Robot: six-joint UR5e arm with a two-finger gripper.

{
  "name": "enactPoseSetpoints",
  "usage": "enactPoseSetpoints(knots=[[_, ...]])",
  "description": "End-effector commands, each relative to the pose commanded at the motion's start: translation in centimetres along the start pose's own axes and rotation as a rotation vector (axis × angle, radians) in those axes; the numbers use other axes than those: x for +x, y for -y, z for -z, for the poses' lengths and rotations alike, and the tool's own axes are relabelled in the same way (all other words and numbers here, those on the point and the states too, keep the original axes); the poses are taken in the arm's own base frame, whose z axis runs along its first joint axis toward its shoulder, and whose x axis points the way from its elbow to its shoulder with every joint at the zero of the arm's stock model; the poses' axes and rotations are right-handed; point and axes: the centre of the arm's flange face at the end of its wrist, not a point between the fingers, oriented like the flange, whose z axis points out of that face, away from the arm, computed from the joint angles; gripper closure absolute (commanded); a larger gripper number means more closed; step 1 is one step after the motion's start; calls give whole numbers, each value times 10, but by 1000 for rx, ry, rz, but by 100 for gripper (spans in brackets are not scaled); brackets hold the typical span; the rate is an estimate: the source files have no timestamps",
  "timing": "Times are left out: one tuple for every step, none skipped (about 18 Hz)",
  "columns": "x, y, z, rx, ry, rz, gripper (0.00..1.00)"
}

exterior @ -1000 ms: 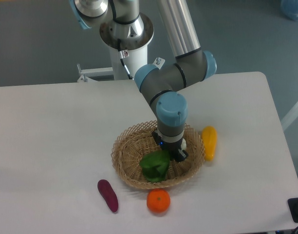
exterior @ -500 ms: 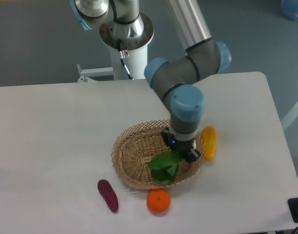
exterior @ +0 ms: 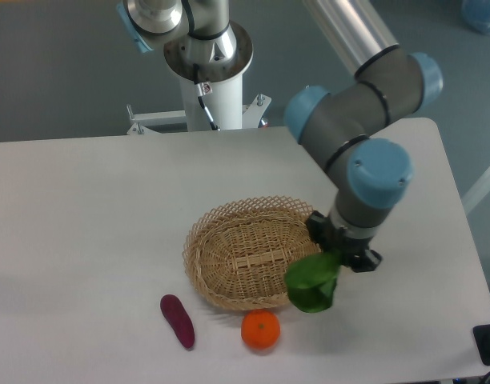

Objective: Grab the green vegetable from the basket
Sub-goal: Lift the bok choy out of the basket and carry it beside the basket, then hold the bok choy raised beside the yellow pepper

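Observation:
The green vegetable hangs from my gripper, leaves down, over the basket's right rim and the table beside it. My gripper is shut on its stem end; the fingers are mostly hidden by the wrist and the leaves. The tan wicker basket sits at the table's middle with nothing in it.
An orange fruit lies just in front of the basket, close below the hanging leaves. A purple oblong vegetable lies at the front left of the basket. The yellow vegetable is hidden behind my arm. The robot base stands at the back.
My gripper has lifted the green vegetable and carried it right, from inside the basket to beyond its right rim. The arm now covers the yellow vegetable.

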Motion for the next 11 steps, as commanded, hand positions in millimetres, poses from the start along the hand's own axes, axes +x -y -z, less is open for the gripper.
enactPoseSetpoints(knots=[[-6,0,3,3,9,3,76],[-11,-2,2,0,15,6,76],[-16,-3,1,2,17,10,76],[-21,-6,6,3,27,15,76],[-25,-10,5,2,29,21,76],[-29,-10,5,1,31,22,76],[-29,-10,5,1,31,21,76],[-31,-11,4,2,33,24,76],[-34,-11,2,2,34,24,75],[-39,-12,3,3,39,27,74],[-41,-14,2,5,38,28,74]])
